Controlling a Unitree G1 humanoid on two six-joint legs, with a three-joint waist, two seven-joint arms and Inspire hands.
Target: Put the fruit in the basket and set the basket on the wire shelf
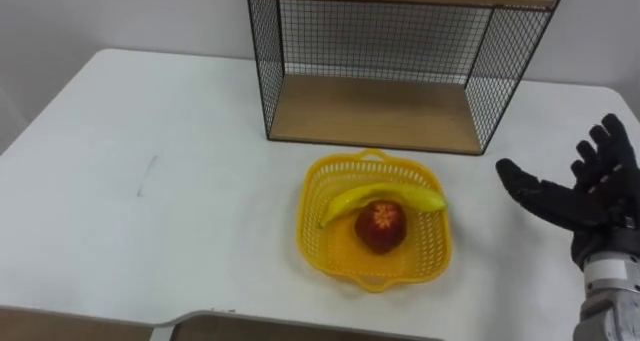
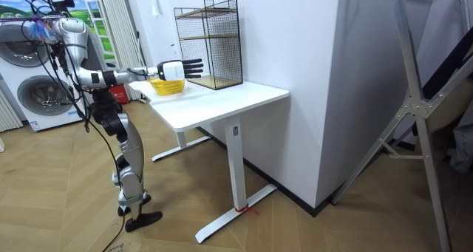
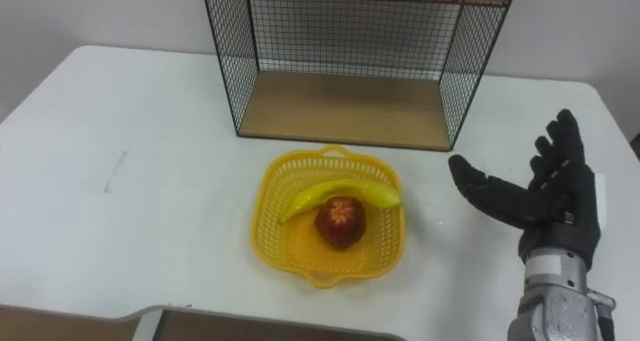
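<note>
The robot's black right hand (image 1: pixel 590 203) hangs over the white table (image 1: pixel 150 211). Its fingers are spread wide and hold nothing. It is just beside the yellow plastic basket (image 1: pixel 318 245). The yellow banana (image 1: pixel 385 198) and the red apple (image 1: pixel 381 227) lie inside the basket. If the hand grabs only one edge, the basket could tip and the fruit roll out. Farther back stands the black wire shelf with wooden boards (image 1: pixel 375 113). The basket could bump its frame going in.

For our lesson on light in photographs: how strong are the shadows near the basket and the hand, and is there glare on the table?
Left eye view: soft, even light, the basket casting just a faint shadow on the table, no hard glare. Right eye view: no sharp-edged shadow under the open right hand.
</note>
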